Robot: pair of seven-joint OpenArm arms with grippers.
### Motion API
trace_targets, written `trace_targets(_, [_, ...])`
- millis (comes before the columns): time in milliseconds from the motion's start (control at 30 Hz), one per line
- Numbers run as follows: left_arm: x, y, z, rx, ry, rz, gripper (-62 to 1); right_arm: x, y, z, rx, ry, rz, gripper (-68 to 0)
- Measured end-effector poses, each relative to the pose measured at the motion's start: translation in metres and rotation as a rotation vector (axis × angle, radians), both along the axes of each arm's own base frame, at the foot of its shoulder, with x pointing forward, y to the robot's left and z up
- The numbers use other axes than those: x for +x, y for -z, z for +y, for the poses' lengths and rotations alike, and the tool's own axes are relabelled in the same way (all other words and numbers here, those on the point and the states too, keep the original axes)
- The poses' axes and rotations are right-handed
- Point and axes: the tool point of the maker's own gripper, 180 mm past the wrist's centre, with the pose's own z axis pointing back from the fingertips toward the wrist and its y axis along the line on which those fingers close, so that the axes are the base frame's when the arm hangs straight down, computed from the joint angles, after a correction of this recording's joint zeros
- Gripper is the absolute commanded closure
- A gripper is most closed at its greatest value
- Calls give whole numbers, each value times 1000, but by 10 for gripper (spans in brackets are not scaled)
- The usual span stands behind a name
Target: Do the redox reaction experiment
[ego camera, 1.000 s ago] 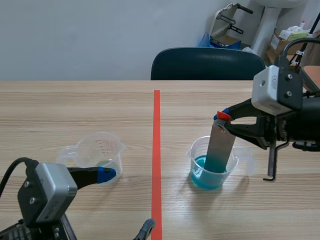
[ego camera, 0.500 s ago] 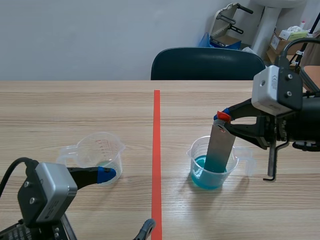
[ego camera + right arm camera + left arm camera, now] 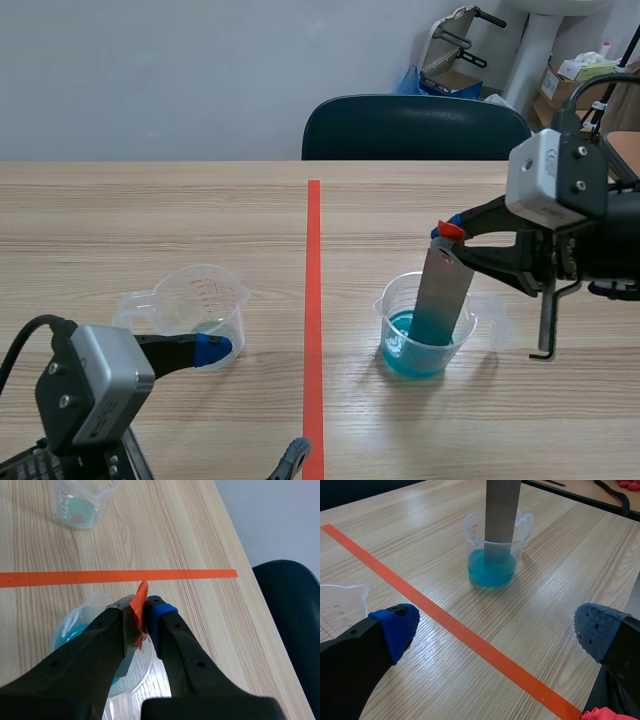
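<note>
Fingers point(image 3: 164, 626) of your right gripper point(image 3: 142, 606) pinch the top of the flat grey metal strip point(image 3: 443, 295). It stands nearly upright, straight below them, low end in the clear plastic cup of blue liquid point(image 3: 392, 312). Your left gripper point(image 3: 492, 629) is wide open, empty, farther off.

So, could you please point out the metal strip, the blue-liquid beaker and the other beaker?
metal strip point(image 3: 443, 290): scene view, middle of its flat face.
blue-liquid beaker point(image 3: 397, 300): scene view, clear wall above the liquid.
other beaker point(image 3: 200, 296): scene view, its marked side wall.
</note>
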Motion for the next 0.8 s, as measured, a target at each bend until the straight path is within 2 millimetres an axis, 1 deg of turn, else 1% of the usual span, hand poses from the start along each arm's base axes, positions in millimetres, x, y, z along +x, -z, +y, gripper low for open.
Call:
trace_targets(133, [0,0,0,0,0,0,-623,-2,-6,-1,-9,-19,-13,-8])
trace_targets(333, [0,0,0,0,0,0,-623,-7,-33,6,36,-65,-48,-8])
trace_targets(600, [0,0,0,0,0,0,-623,-16,-60,10,58,-117,-73,-8])
trace_targets(800, [0,0,0,0,0,0,-623,-22,-76,10,56,-142,-69,-8])
